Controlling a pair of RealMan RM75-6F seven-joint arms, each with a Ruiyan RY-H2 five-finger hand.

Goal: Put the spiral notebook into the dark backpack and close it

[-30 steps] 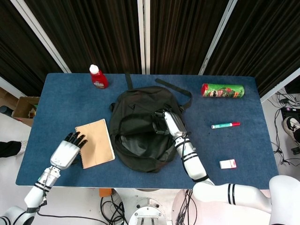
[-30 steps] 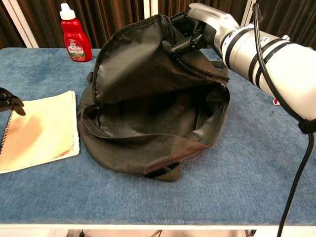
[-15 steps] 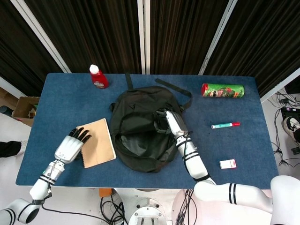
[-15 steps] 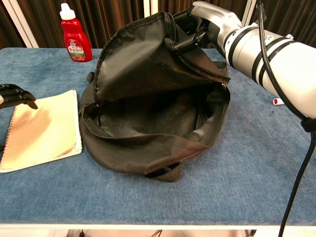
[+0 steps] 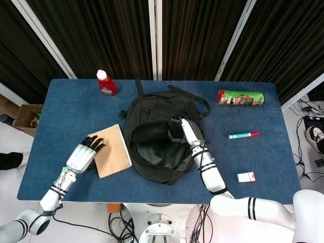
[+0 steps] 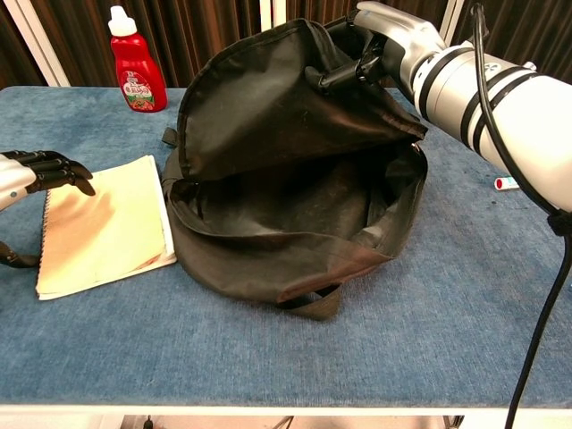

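Observation:
The dark backpack lies in the middle of the blue table with its mouth gaping toward me. My right hand grips the upper flap at the zipper edge and holds it raised. The tan spiral notebook lies just left of the bag, its right edge close to the opening. My left hand is open around it at the spine side, fingers over the far corner and thumb at the spiral edge.
A red bottle stands at the back left. At the back right lies a green can. A red-capped marker and a small white box lie to the right of my right arm.
My left hand has moved right with the notebook, turning it and sliding it closer to the bag. My right hand kept hold of the flap, and the bag shifted slightly right.

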